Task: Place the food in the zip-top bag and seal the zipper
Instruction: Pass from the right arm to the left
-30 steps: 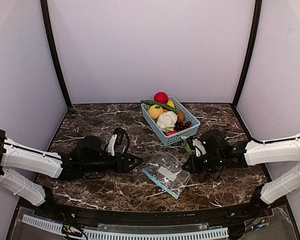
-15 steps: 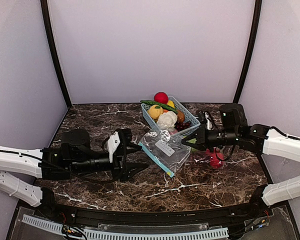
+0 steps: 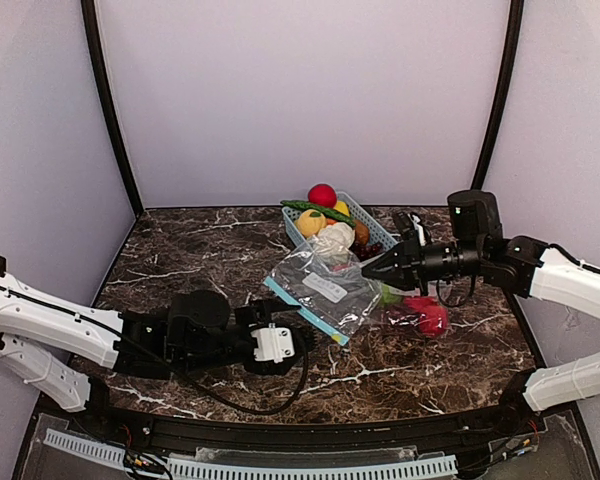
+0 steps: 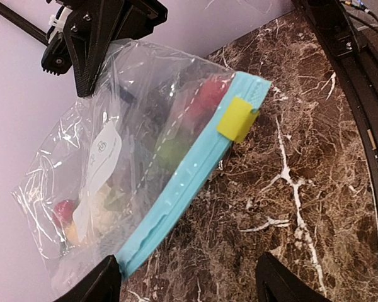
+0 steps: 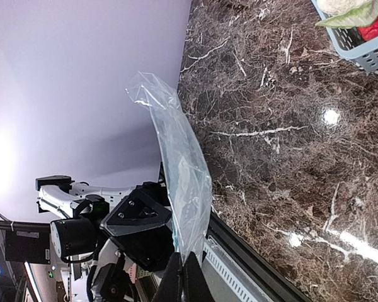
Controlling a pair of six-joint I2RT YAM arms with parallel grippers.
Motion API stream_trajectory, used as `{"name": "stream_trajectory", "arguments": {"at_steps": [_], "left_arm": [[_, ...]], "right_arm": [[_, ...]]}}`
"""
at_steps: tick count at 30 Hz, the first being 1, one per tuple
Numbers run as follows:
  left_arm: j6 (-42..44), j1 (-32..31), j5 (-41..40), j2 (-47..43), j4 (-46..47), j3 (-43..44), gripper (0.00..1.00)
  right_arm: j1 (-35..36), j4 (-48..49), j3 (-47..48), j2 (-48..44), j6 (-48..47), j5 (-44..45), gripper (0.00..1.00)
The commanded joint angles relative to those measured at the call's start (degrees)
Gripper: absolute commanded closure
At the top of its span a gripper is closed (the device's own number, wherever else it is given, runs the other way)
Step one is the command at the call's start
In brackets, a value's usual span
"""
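- Food (image 3: 322, 195) sits piled in the basket (image 3: 370, 215) at the back; one red piece (image 3: 432, 318) lies apart on the worktop (image 3: 200, 250);
- right claw (image 3: 368, 272) pinches the zip-top bag (image 3: 320, 290) by its edge, holding it off the worktop;
- we see the left claw (image 4: 189, 286) gaping, empty, near the zipper (image 4: 176, 195).

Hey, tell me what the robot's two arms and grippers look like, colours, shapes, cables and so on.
The left arm and right arm have white shells on the near links and turn black toward the wrists. The left gripper and right gripper are black with tapered, wedge-shaped fingers. A black cable loops below the left wrist, which carries a white block.
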Motion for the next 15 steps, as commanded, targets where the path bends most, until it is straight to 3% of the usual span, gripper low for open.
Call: {"name": "stream_trajectory", "arguments": {"at_steps": [1,5,7,11,13,15], "left_arm": [[7.7,-1.0,-7.6,3.5,5.7,2.5,0.26],[9.6,-1.3,-11.4,6.3,10.0,4.2,0.27],[9.6,-1.3,-10.7,7.3,10.0,5.2,0.35],[8.7,-1.3,-10.4,9.6,8.6,8.0,0.61],[8.2,-1.3,-11.1,10.3,7.6,9.1,0.84],[7.0,-1.3,-11.0,10.5,6.0,10.1,0.96]], "right_arm": [[-0.5,-0.2,1.5,-0.9,2.0,-2.8,1.00],[-0.5,-0.3,1.4,-0.7,1.9,-3.5,1.00],[-0.6,-0.3,1.2,-0.6,2.0,-3.7,1.00],[-0.7,-0.2,1.3,-0.2,2.2,-4.2,1.00],[-0.7,-0.1,1.2,-0.1,2.2,-4.8,1.00],[-0.9,-0.1,0.9,0.0,2.0,-5.0,1.00]]}}
